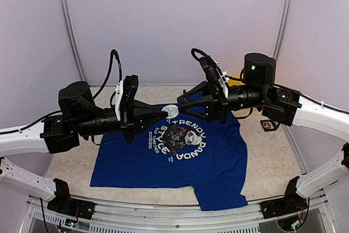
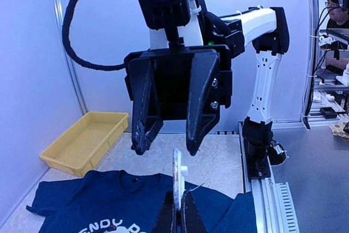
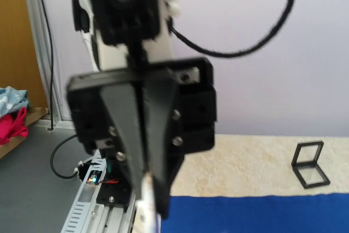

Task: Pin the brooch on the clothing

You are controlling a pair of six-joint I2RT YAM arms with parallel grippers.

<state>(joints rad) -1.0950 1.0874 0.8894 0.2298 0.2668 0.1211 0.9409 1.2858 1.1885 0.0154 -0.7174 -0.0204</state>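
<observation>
Nearest the left wrist camera, the left jaws were closed on the brooch (image 2: 176, 174). It was a white disc held upright and edge-on by its lower rim, presumably so that its faces stayed exposed for the other arm to work on. Opposite, the right jaws stood apart with nothing between them, their tips about level with the brooch's upper edge; whether they touched it could not be told. This facing arrangement suggested a handover or a joint opening of the pin, done in the air rather than on the cloth.

The left arm (image 1: 32, 135) and the right arm (image 1: 322, 114) both reached inward, so that the jaws met above the middle of the clothing (image 1: 212, 162). This royal-blue T-shirt lay spread on the tabletop (image 1: 272, 159) with its print uppermost, probably to offer a flat chest panel for pinning. The brooch hung above the shirt and was not yet attached.

Counted:
- two arms
- two sets of jaws
- one brooch
- one T-shirt
- one yellow tray (image 2: 82, 137) near the shirt
- one small black-framed clear box (image 3: 308, 166) on the tabletop
</observation>
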